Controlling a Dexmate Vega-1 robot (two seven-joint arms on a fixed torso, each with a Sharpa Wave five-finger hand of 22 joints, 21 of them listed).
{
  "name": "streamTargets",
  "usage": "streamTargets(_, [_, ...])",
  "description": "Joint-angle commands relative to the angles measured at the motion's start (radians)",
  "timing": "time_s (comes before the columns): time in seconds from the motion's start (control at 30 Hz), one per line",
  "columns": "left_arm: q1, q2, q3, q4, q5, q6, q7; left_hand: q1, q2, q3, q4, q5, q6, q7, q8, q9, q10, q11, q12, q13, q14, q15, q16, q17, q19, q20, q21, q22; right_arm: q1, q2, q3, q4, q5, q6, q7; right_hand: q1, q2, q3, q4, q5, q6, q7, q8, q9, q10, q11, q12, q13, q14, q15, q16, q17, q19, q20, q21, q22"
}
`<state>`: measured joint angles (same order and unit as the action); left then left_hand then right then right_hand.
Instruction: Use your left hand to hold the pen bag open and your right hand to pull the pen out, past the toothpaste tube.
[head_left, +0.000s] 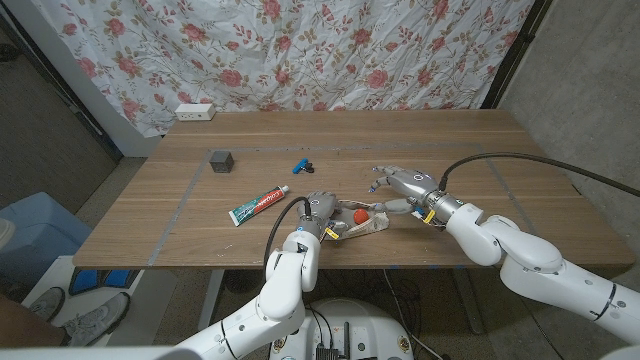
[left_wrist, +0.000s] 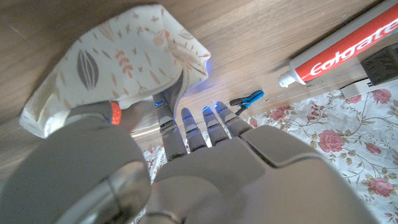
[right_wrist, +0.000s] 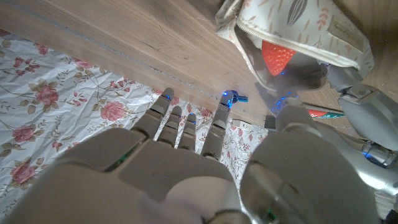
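While our left hand (head_left: 318, 212) grips the bag (head_left: 366, 222) mouth, our right hand (head_left: 400, 184) hovers beside it, fingers spread, empty; next we reach in for the pen.

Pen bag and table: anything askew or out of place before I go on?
Nothing spilled or damaged. The pen bag lies crumpled on its side, held by the left hand. The toothpaste tube lies loose on the table, angled, clear of the bag. The right hand is empty.
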<state>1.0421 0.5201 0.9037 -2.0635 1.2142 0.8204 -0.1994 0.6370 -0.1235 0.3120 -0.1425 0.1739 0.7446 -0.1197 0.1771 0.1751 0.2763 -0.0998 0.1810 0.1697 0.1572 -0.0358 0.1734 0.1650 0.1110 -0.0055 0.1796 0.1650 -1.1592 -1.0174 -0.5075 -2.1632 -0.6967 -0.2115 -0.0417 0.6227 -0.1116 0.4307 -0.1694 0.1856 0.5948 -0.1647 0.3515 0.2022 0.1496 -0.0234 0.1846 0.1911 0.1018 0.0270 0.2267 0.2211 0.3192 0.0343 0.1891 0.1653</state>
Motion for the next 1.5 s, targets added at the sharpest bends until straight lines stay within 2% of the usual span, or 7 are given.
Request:
streamTargets(0.03, [-0.012, 0.014, 0.002, 0.001, -0.018, -0.019, 0.013, 0.000, 0.005, -0.005, -0.001, 0.005, 0.001, -0.004, 0.004, 0.005, 0.003, 0.000, 0.005, 0.006, -0.004, -0.014, 0.003, 0.003, -0.007, 0.001, 0.001, 0.003, 0.037, 0.025, -0.038, 0.015, -0.034, -0.001, 0.041, -0.003, -0.001, 0.002, 0.004, 0.005, 0.010, -0.005, 0.008, 0.003, -0.005, 0.000, 0.000, 0.002, -0.004, 0.000, -0.001, 0.005, 0.004, 0.008, -0.003, 0.001])
streamTargets(0.77, [-0.012, 0.028, 0.003, -0.008, -0.024, -0.021, 0.010, -0.001, 0.010, -0.004, -0.003, 0.004, 0.002, -0.004, 0.007, 0.005, 0.002, 0.001, 0.006, 0.006, -0.004, -0.014, 0.004, 0.003, -0.007, 0.001, 0.002, 0.003, 0.071, 0.042, -0.078, 0.025, -0.073, 0.013, 0.103, 0.014, 0.008, 0.002, 0.005, 0.009, 0.033, -0.027, 0.020, 0.008, -0.019, -0.008, 0.001, 0.003, -0.004, -0.001, 0.002, 0.008, 0.006, 0.010, -0.002, 0.002])
streamTargets(1.5, [-0.013, 0.043, -0.001, -0.017, -0.026, -0.041, 0.006, -0.006, 0.012, -0.005, -0.004, 0.003, 0.005, -0.004, 0.008, 0.005, 0.001, 0.002, 0.007, 0.006, -0.004, -0.015, 0.004, 0.003, -0.007, 0.001, 0.003, 0.003, 0.084, 0.063, -0.107, 0.032, -0.100, -0.005, 0.148, 0.074, 0.028, 0.020, -0.006, 0.007, 0.060, -0.047, 0.036, 0.012, -0.025, -0.013, 0.004, 0.002, -0.011, -0.001, 0.000, 0.008, 0.005, 0.010, -0.003, 0.001])
